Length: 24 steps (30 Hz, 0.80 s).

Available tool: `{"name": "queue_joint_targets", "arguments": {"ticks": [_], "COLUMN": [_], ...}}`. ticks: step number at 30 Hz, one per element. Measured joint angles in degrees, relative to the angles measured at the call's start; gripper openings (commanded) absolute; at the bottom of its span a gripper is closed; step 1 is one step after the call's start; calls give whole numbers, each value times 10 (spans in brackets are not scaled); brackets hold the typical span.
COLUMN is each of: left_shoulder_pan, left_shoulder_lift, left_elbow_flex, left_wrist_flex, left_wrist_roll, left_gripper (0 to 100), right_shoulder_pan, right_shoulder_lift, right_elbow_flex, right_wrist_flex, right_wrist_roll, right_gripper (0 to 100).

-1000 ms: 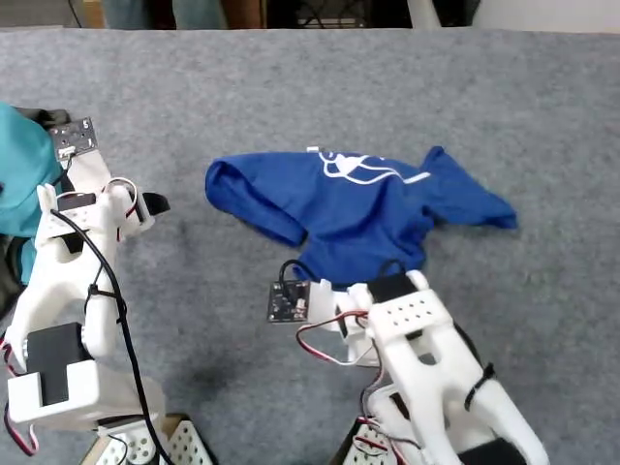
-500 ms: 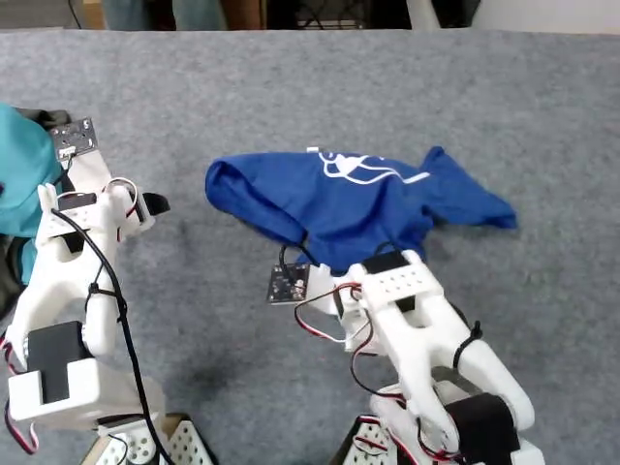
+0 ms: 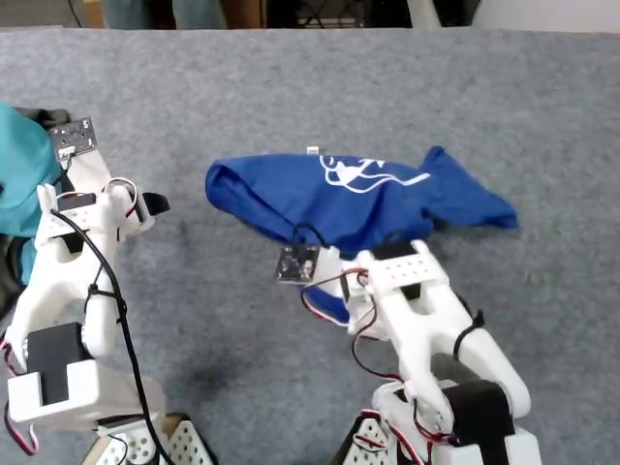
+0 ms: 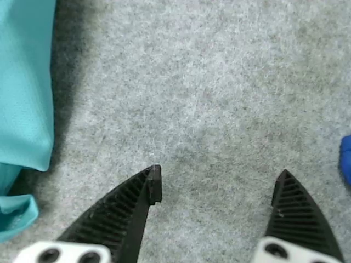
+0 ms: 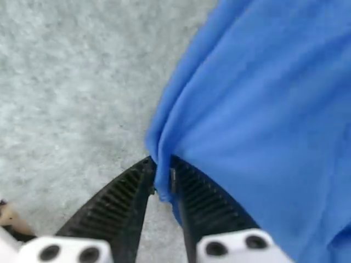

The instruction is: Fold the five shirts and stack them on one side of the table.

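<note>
Well, the grey bench was the biggest thing, and it looked soft like a rug. In the middle of it lay the blue shirt. It was a long crumpled lump with a white drawing on top and one sleeve poking out to the side. A teal shirt sat at the bench's edge beside the left arm. The right arm stood at the near edge of the blue shirt. The right pincer was pressed together on a fold of that edge, with blue cloth pinched between its two black jaws. The left pincer was spread wide over bare bench with nothing in it. It was near the teal shirt and well apart from the blue one.

I think the step in hand was folding the blue shirt, and it had only just begun, since the shirt was a lump. The next move would likely need the pinched edge pulled flat or carried over. It would have to be gentle so the cloth did not slip out. The left pincer might have to hold the other side.

The teal shirt was cut off at the edge, so I could not tell if it was folded. I could count two shirts, not five. From above, the right arm covered part of the blue shirt's near edge.
</note>
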Motion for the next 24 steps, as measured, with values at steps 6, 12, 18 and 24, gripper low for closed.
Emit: {"name": "queue_joint_targets", "arguments": {"ticks": [6, 12, 18, 24], "left_shoulder_pan": [0, 0, 0, 21], "left_shoulder_lift": [0, 0, 0, 0], "left_elbow_flex": [0, 0, 0, 0], "left_wrist_flex": [0, 0, 12, 36], "left_wrist_roll": [0, 0, 0, 3], "left_gripper": [328, 328, 328, 328], "right_shoulder_pan": [0, 8, 97, 266], "right_shoulder_lift": [0, 0, -1, -55], "right_elbow_flex": [-107, -273, -480, -613], "right_wrist_flex": [123, 298, 390, 395], "right_wrist_roll": [-11, -11, -11, -11], "right_gripper": [28, 14, 14, 14]}}
